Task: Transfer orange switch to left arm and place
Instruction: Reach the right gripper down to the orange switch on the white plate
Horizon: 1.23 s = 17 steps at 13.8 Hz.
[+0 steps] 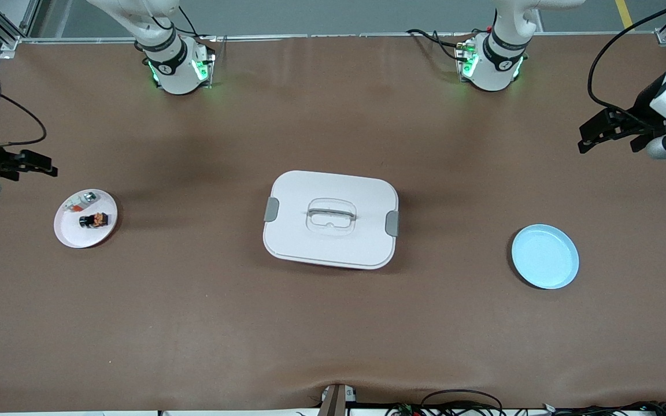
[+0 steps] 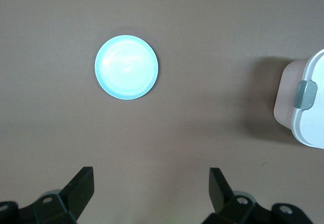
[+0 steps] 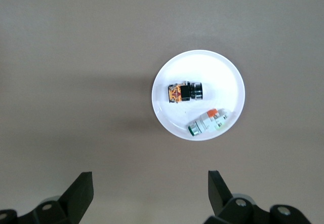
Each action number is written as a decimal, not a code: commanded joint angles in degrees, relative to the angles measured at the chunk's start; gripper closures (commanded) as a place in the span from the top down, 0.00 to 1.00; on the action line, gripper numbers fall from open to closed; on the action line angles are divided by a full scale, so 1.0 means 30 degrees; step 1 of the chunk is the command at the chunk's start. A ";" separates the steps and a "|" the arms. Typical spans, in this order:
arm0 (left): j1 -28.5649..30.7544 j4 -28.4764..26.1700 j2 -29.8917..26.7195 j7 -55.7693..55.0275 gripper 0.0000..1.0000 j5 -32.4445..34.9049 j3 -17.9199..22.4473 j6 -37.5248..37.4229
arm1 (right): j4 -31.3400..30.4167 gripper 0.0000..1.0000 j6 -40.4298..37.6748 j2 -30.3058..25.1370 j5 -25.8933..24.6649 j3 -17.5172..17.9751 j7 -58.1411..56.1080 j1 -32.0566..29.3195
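The orange switch (image 1: 94, 220) (image 3: 185, 92), a tiny black part with an orange end, lies on a small pink plate (image 1: 73, 234) (image 3: 202, 67) toward the right arm's end of the table. My right gripper (image 1: 44, 164) (image 3: 150, 186) hangs open and empty over bare table beside that plate. The large white box (image 1: 330, 219) (image 2: 310, 102) with grey latches sits mid-table. My left gripper (image 1: 583, 138) (image 2: 151, 183) hangs open and empty over bare table at the left arm's end.
A silver-white piece with a red bit (image 1: 80, 202) (image 3: 208, 121) shares the pink plate with the switch. A light blue plate (image 1: 544, 256) (image 2: 126, 67), with nothing on it, lies toward the left arm's end. Brown table surface lies between box and plates.
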 commanded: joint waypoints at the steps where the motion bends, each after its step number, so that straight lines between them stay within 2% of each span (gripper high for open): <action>1: -0.0133 0.0538 0.0270 0.0198 1.00 0.0275 0.0067 -0.0452 | -0.3551 1.00 0.3776 -0.0957 -0.0350 0.0199 -0.0575 -0.0415; 4: -0.0162 0.0538 0.0270 0.0198 1.00 0.0275 0.0067 -0.0452 | -0.5113 1.00 0.7359 -0.0171 -0.1138 0.0199 -0.0605 -0.0415; 6: -0.0163 0.0538 0.0270 0.0198 1.00 0.0275 0.0067 -0.0423 | -0.5319 1.00 0.9144 0.0883 -0.1695 0.0199 -0.0605 -0.0473; 11: -0.0162 0.0538 0.0270 0.0198 1.00 0.0275 0.0067 -0.0452 | -0.5525 1.00 1.4067 0.4105 -0.1873 0.0199 -0.0634 -0.0707; 14: -0.0163 0.0538 0.0270 0.0198 1.00 0.0275 0.0067 -0.0423 | -0.5321 1.00 1.5830 0.5425 -0.1873 0.0199 -0.0868 -0.0942; 17: -0.0133 0.0509 0.0270 0.0198 1.00 0.0246 0.0067 -0.0452 | -0.5057 1.00 1.5863 0.5985 -0.1873 0.0199 -0.0869 -0.0972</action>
